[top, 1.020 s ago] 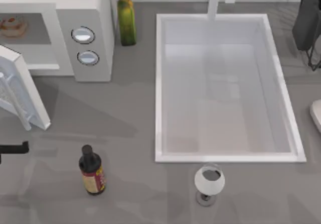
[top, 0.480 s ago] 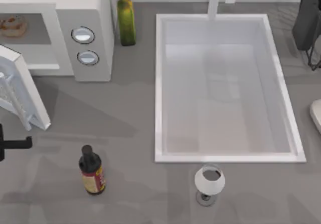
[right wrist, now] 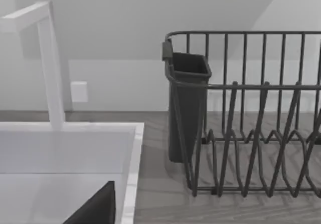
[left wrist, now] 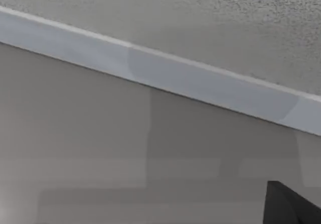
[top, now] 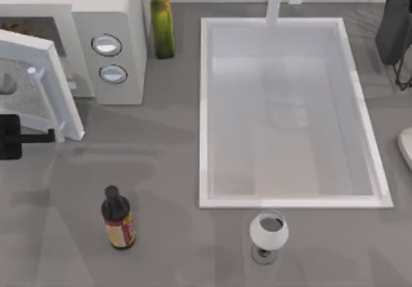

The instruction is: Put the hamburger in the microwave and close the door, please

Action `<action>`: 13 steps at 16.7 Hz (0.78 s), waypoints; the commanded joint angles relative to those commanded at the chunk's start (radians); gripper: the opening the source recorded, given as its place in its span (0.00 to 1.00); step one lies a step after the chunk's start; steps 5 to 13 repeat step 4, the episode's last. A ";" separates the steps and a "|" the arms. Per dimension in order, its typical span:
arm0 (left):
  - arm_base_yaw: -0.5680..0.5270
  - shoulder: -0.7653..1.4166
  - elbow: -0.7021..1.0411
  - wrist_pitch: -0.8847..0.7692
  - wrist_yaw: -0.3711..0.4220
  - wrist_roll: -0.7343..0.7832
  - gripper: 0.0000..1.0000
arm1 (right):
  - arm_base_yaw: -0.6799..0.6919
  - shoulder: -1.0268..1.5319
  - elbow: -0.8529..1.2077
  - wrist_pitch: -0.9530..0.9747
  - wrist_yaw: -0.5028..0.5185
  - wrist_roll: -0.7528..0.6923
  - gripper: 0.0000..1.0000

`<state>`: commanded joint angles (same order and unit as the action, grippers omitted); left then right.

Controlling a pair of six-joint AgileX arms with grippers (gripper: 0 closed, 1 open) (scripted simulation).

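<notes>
Left tool point(top: 19, 137) sits at the left edge of the surface point(top: 167, 152), pressed up against the outer face of the door point(top: 38, 81); whether its fingers are open or closed cannot be told. Just beyond the tool, that one door stands partly swung toward the front of the one microwave point(top: 96, 36), its speckled grey window and small round white mark facing the tool. In the left wrist view the door's white frame point(left wrist: 200, 86) runs as a slanted band close in front of the camera, with the speckled window above it. Behind the door, a sliver of the microwave cavity shows something tan-brown, too little to say it is the hamburger. Two round knobs point(top: 107, 44) sit on the microwave's side panel, to the tool's right.

One dark sauce bottle point(top: 117, 218) stands on the surface, nearer the front edge than the tool and to its right. One green oil bottle point(top: 162, 24) stands just beside the microwave. One wine glass point(top: 268, 233) stands in front of the single sink point(top: 203, 107).

Right arm is parked at the far right, by the one dish rack point(right wrist: 251, 118).
</notes>
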<state>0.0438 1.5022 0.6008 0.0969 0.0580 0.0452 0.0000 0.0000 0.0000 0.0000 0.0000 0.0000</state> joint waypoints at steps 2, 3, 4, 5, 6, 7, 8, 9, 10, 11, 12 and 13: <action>-0.005 0.053 0.037 0.027 -0.003 -0.003 0.00 | 0.000 0.000 0.000 0.000 0.000 0.000 1.00; -0.007 0.064 0.045 0.033 -0.004 -0.004 0.00 | 0.000 0.000 0.000 0.000 0.000 0.000 1.00; -0.007 0.065 0.046 0.033 -0.004 -0.004 0.00 | 0.000 0.000 0.000 0.000 0.000 0.000 1.00; -0.007 0.065 0.046 0.033 -0.004 -0.004 0.00 | 0.000 0.000 0.000 0.000 0.000 0.000 1.00; -0.007 0.065 0.046 0.033 -0.004 -0.004 0.00 | 0.000 0.000 0.000 0.000 0.000 0.000 1.00; -0.007 0.065 0.046 0.033 -0.004 -0.004 0.00 | 0.000 0.000 0.000 0.000 0.000 0.000 1.00; -0.007 0.065 0.046 0.033 -0.004 -0.004 0.00 | 0.000 0.000 0.000 0.000 0.000 0.000 1.00; -0.007 0.065 0.046 0.033 -0.004 -0.004 0.00 | 0.000 0.000 0.000 0.000 0.000 0.000 1.00; -0.007 0.065 0.046 0.033 -0.004 -0.004 0.00 | 0.000 0.000 0.000 0.000 0.000 0.000 1.00; -0.007 0.065 0.046 0.033 -0.004 -0.004 0.00 | 0.000 0.000 0.000 0.000 0.000 0.000 1.00; -0.007 0.065 0.046 0.033 -0.004 -0.004 0.00 | 0.000 0.000 0.000 0.000 0.000 0.000 1.00; -0.007 0.065 0.046 0.033 -0.004 -0.004 0.00 | 0.000 0.000 0.000 0.000 0.000 0.000 1.00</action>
